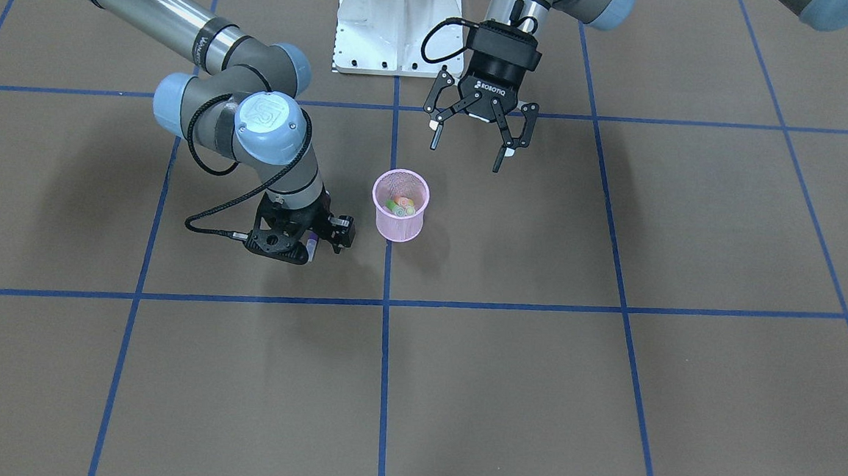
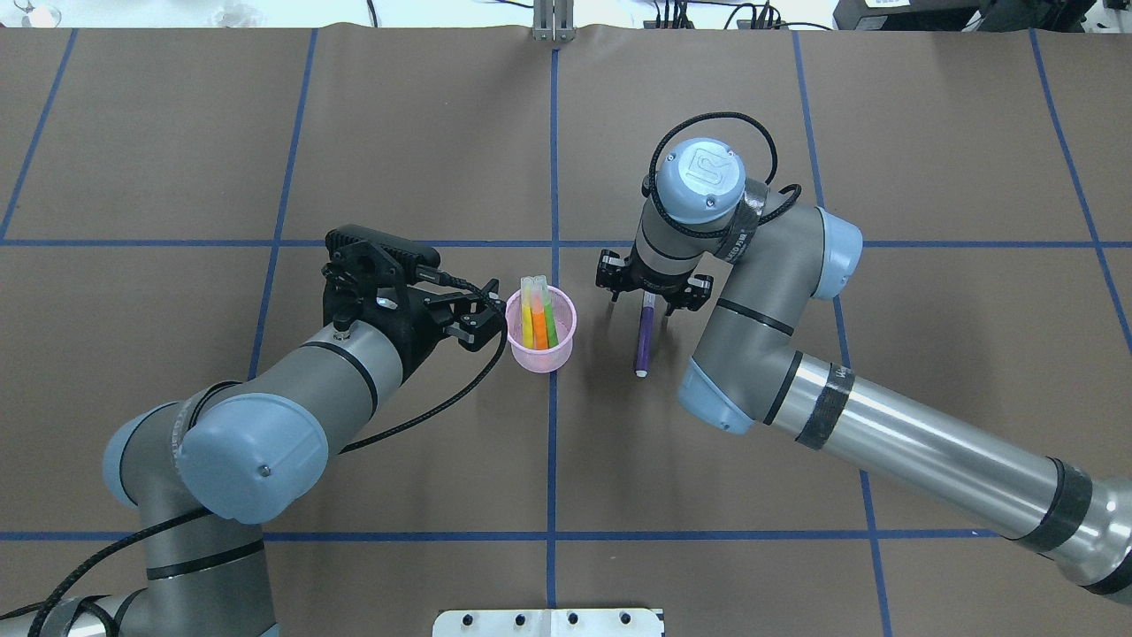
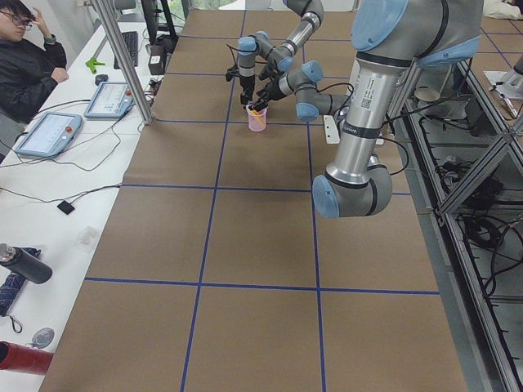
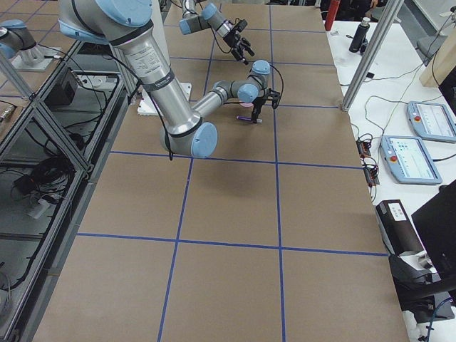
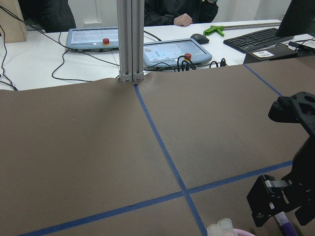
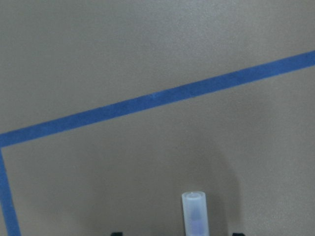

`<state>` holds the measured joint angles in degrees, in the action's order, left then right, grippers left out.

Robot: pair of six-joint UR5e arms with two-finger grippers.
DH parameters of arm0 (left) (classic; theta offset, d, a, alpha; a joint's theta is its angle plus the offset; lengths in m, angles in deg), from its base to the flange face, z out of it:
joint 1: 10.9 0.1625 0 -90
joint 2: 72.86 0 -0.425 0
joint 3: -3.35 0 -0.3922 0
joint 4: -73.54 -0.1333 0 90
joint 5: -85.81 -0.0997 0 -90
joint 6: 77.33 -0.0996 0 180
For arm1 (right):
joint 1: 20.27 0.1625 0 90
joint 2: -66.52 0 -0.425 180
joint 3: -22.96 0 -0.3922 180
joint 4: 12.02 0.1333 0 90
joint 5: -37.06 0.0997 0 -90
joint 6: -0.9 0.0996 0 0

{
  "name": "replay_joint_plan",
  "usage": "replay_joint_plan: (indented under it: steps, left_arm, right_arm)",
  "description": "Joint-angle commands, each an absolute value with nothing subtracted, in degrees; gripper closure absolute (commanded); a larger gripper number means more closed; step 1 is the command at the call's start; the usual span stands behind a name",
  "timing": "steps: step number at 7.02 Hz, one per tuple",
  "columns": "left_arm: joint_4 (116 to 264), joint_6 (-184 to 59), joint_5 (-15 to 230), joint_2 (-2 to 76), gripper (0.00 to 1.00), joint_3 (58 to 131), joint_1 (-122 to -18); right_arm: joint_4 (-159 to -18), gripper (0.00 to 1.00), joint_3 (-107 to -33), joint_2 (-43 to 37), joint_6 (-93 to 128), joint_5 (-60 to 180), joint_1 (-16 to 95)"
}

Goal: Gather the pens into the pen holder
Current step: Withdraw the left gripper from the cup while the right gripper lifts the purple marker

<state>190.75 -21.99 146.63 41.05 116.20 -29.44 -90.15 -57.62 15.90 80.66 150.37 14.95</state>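
The pink mesh pen holder (image 2: 539,356) stands upright near the table's middle, also in the front view (image 1: 399,225). Yellow, orange and green pens (image 2: 538,317) stand in it, pale caps up. The purple pen (image 2: 643,343) lies on the table to the holder's right. My right gripper (image 2: 648,296) is open, pointing down, its fingers astride the pen's far end. The pen's pale cap shows in the right wrist view (image 6: 195,212). My left gripper (image 1: 466,156) is open and empty, held above the table just left of the holder (image 2: 486,320).
Brown paper with blue tape lines (image 2: 553,177) covers the table. The robot's white base plate (image 1: 397,23) is at the near edge. Tablets and a keyboard (image 5: 172,49) lie on a white bench beyond the far edge, where an operator sits (image 3: 24,57).
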Motion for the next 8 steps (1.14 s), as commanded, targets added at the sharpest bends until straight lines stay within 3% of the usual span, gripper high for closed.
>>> replay_joint_plan:
  steps: [1,3,4,7,8]
  left_arm:
    - [190.8,-22.0,146.6,41.1,0.00,116.2,-29.4]
    - [190.8,-22.0,146.6,41.1,0.00,116.1,-29.4]
    - [190.7,-22.0,146.6,41.1,0.00,116.1,-29.4]
    - [190.7,-21.9,146.6,41.1,0.00,116.0,-29.4]
    - [190.7,-21.9,146.6,41.1,0.01,116.0,-29.4]
  right_arm:
    - [-90.3,0.25,-57.6,15.8,80.7,150.5,15.1]
    - [-90.5,0.61,-57.6,15.8,80.8,150.5,15.1]
    - [-90.7,0.70,-57.7,15.7,80.8,150.5,15.1]
    - [-90.9,0.76,-57.7,15.6,80.8,151.2,15.1]
    - [-90.8,1.00,-58.2,15.6,80.9,151.2,15.2]
